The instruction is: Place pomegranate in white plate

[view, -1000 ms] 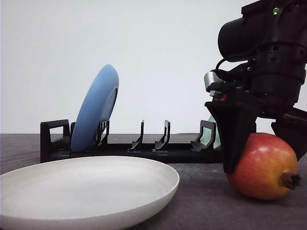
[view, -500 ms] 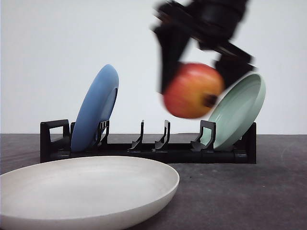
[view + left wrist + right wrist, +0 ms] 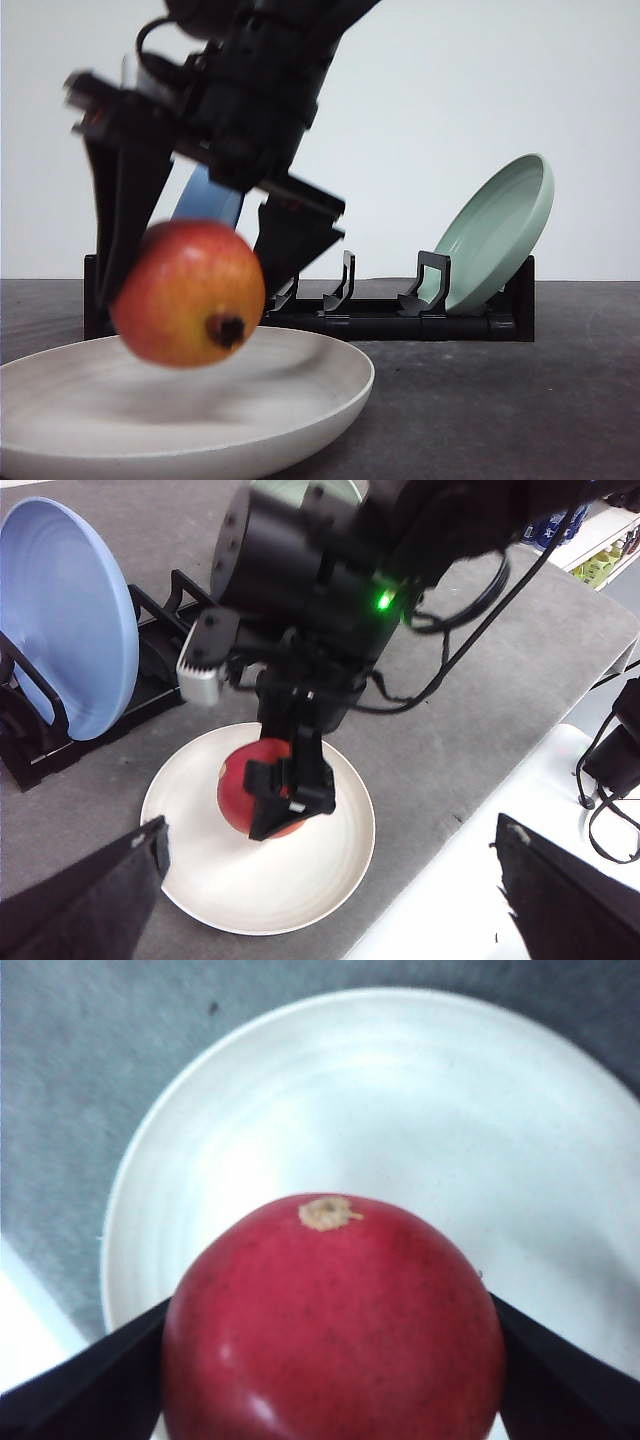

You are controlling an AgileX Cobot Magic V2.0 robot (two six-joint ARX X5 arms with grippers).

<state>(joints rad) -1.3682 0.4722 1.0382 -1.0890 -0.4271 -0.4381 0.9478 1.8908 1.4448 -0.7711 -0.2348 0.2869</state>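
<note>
Risk is a roll-off: right gripper (image 3: 190,290) clamps pomegranate (image 3: 188,293) just above white plate (image 3: 300,400), left gripper (image 3: 330,900) gapes wide.

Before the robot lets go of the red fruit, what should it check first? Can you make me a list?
1. Fruit gripped: the right hand is shut on the pomegranate. Ok.
2. Fruit above the white plate: the left wrist view shows it over the plate's middle. Ok.
3. Fruit low enough to drop gently: it looks just off the plate, but the picture is blurred. Cannot tell.
4. Plate bare under the fruit: nothing else lies in it. Ok.
5. Left hand out of the way: its fingers sit apart from the plate's middle. Ok.
6. Blue plate in the rack, away from the drop spot. Ok.
</note>
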